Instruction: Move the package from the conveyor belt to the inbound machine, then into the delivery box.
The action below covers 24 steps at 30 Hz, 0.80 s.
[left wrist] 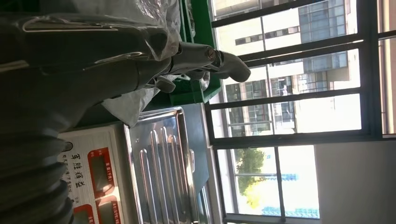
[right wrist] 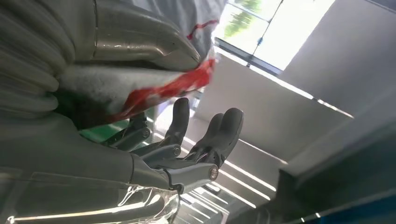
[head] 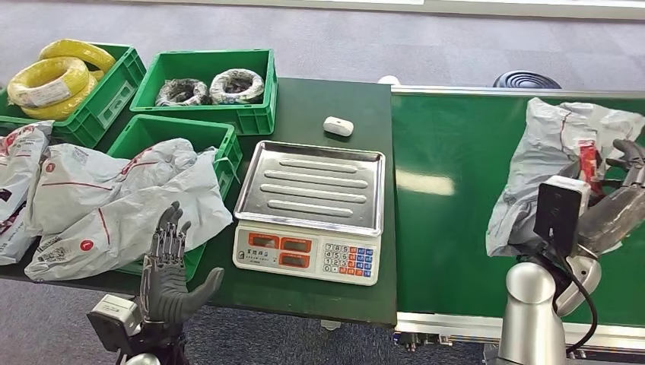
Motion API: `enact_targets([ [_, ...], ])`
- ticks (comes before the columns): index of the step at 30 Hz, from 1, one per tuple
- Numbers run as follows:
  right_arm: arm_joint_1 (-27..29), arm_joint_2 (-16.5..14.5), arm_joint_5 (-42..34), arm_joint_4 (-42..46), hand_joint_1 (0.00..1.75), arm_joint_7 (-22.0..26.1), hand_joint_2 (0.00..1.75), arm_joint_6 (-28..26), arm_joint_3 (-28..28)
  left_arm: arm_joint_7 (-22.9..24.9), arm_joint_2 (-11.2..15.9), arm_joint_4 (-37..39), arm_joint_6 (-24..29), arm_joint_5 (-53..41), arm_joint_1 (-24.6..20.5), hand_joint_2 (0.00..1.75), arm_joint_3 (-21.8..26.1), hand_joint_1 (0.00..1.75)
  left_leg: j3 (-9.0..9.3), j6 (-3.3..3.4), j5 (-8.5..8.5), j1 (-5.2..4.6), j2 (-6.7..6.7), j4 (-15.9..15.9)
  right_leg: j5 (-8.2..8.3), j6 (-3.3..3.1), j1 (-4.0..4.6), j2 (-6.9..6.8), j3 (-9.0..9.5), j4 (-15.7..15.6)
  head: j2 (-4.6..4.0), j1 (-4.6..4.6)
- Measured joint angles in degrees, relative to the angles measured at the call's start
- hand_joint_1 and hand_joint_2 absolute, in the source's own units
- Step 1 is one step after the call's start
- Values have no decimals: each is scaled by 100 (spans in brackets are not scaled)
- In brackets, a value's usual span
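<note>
A crumpled grey plastic package [head: 544,152] with a red strip is held up by my right hand above the green conveyor belt [head: 449,228]. My right hand [head: 620,190] is at the package's right edge. In the right wrist view the package [right wrist: 140,88] sits between the thumb and the fingers [right wrist: 187,154]. The scale with a steel tray [head: 312,186] stands on the dark green table. My left hand [head: 171,266] is raised at the table's front edge, fingers apart and holding nothing; the left wrist view has it [left wrist: 187,60] in front of the scale [left wrist: 159,158].
A green crate [head: 190,133] to the left of the scale holds several grey packages [head: 114,198] that spill over its rim. Behind it stand crates with yellow cable coils [head: 53,80] and black coils [head: 213,87]. A small white object [head: 338,125] lies behind the scale.
</note>
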<state>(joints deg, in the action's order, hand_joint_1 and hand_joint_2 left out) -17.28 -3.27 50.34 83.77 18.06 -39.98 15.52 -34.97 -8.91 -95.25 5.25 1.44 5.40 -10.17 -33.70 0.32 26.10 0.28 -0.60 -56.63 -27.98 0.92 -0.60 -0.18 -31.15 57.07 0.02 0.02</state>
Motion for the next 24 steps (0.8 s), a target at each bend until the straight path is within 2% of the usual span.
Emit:
enact_targets([
  [3,-52,-180,-251,272,175,292,175,34,94,-62,6,0,26,55,-73,175,16,0,1,0,-1,0,1,0,2,0,0,1,6,2,0,1],
  [6,-151,-184,-534,328,175,99,175,359,-188,-129,22,0,66,82,-170,175,31,0,5,0,-1,0,4,0,5,-2,-3,3,8,3,-1,2],
  [8,-280,-159,-762,285,175,-70,175,884,-495,-162,34,0,73,92,-233,175,56,0,3,0,-3,-3,3,0,7,-3,-3,4,9,4,-2,2],
  [12,-906,-143,-1374,-251,175,-212,175,2439,-1284,-201,58,0,62,155,-505,175,176,0,8,-8,-10,1,24,0,20,-14,2,20,1,6,0,-1],
  [15,-1383,-196,-1682,-836,175,-150,175,2994,-1738,-206,72,0,62,182,-666,175,249,0,2,-16,-19,9,15,0,20,-14,8,15,-1,9,0,0],
  [16,-1560,-218,-1750,-1057,136,-137,175,3078,-1847,-205,75,-1,63,192,-723,175,275,0,1,-18,-21,11,15,0,21,-14,9,15,-3,10,0,0],
  [19,-1915,-296,-1774,-1553,5,-276,175,3198,-2119,-146,77,-8,62,193,-843,175,325,0,1,-19,-21,12,17,0,21,-15,10,16,-3,11,0,1],
  [20,-1980,-328,-1717,-1679,0,-419,175,3211,-2189,-109,75,-17,65,174,-854,175,333,0,0,-20,-21,12,17,0,20,-15,10,17,-4,11,0,0],
  [24,-2122,-370,-1082,-2156,0,-1319,175,2928,-2370,25,68,-110,90,62,-847,175,401,0,-2,-20,-20,12,14,0,19,-15,9,15,-6,10,0,2],
])
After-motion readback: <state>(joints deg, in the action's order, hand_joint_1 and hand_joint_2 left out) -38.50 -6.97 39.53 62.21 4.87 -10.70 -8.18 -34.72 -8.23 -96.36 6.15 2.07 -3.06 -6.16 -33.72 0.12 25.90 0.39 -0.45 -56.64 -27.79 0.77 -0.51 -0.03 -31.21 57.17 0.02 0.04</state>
